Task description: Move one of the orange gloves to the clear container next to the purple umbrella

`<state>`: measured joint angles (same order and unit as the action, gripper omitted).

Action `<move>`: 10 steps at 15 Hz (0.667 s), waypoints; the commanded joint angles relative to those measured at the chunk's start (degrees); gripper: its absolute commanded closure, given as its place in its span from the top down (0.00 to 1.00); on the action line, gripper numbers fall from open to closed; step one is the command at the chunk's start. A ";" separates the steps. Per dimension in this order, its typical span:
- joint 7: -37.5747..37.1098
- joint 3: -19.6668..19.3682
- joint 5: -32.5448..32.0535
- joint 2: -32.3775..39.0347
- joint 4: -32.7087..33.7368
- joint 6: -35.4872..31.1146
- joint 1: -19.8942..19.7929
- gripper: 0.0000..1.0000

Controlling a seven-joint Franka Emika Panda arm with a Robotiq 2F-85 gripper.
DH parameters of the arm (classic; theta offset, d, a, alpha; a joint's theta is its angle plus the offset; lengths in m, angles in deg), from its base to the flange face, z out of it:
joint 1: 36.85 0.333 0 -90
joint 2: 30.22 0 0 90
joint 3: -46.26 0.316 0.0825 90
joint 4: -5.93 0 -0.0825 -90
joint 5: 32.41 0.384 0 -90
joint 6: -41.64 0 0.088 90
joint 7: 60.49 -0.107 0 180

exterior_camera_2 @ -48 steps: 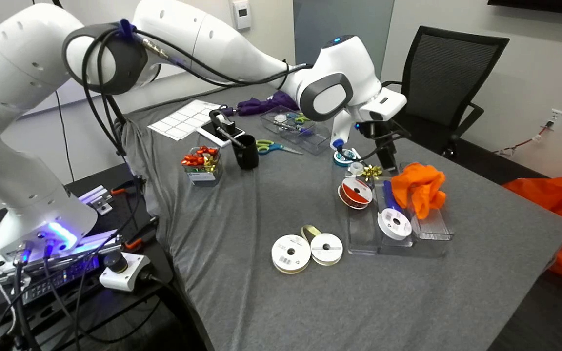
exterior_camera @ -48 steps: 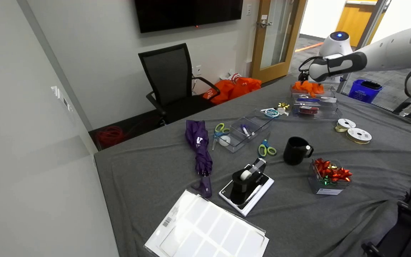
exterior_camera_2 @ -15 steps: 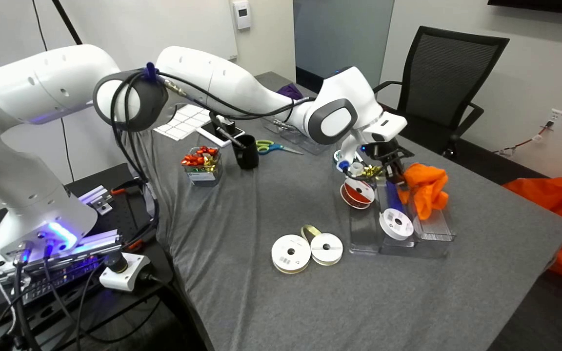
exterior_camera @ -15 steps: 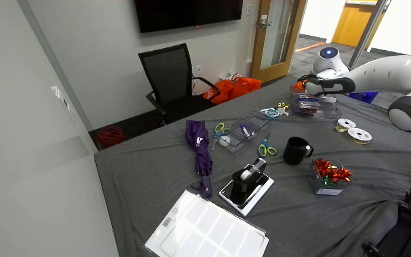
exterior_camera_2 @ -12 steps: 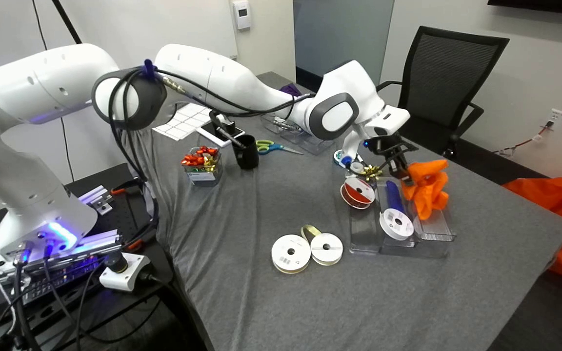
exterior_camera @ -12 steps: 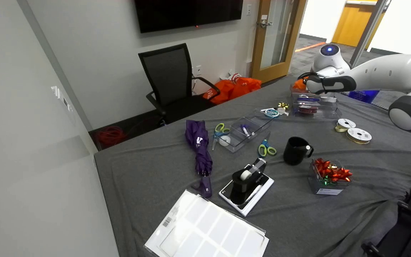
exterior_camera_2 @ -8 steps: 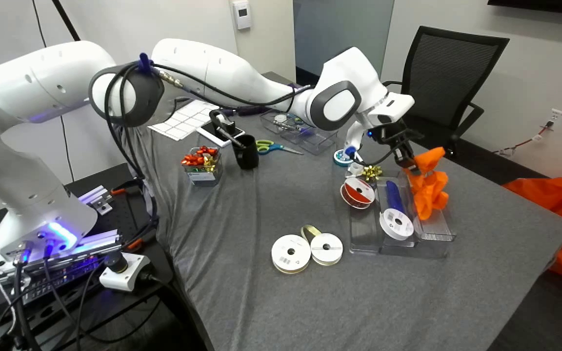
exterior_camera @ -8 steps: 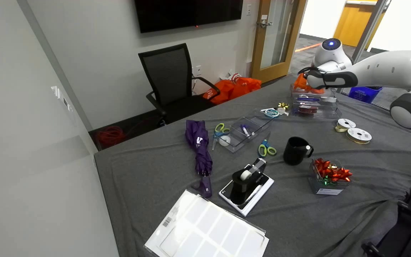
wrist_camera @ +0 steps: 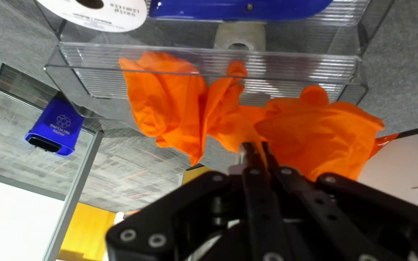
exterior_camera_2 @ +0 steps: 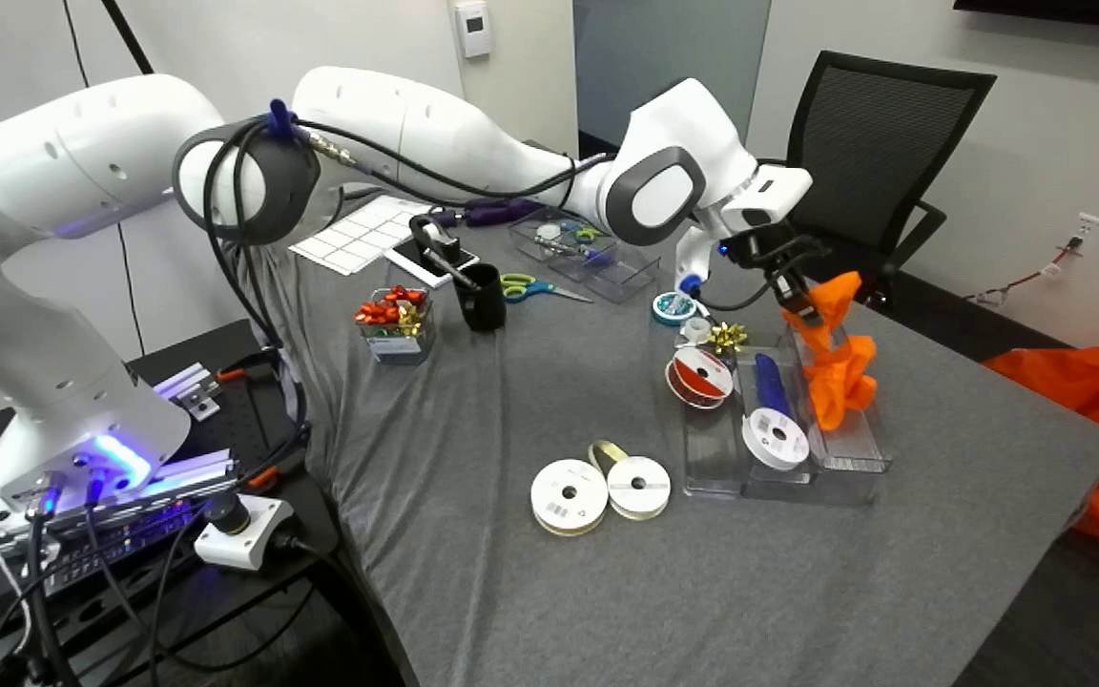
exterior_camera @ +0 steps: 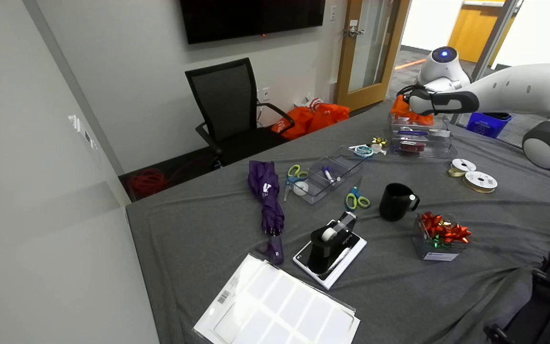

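My gripper is shut on an orange glove, whose fabric runs between the fingertips in the wrist view. The pinched part is pulled up above the clear organizer. More orange fabric hangs below and lies in an organizer compartment; where one glove ends and another begins I cannot tell. The arm partly covers the gloves in an exterior view. Far from the gripper, the clear container sits beside the folded purple umbrella, with a purple marker and a tape roll in or at it.
Scissors and a black mug lie between the container and the clear box of bows. Ribbon spools rest near the organizer. A tape dispenser stands by the umbrella. A black chair is behind the table.
Over three seconds the gripper came down to the orange heap. In the last second it has risen with the fabric, which now stretches upward from the organizer.
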<state>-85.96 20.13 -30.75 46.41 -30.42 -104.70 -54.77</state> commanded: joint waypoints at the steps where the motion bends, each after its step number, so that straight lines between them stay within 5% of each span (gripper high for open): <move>1: 11.31 7.31 2.77 -2.45 -4.93 -5.12 -1.74 0.00; 6: 30.62 22.49 8.93 -5.97 -11.10 -9.23 -7.76 0.00; 10: 38.27 28.14 11.30 -10.48 -18.06 -9.11 -11.58 0.00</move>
<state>-53.43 44.29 -21.38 42.35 -38.69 -112.65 -63.96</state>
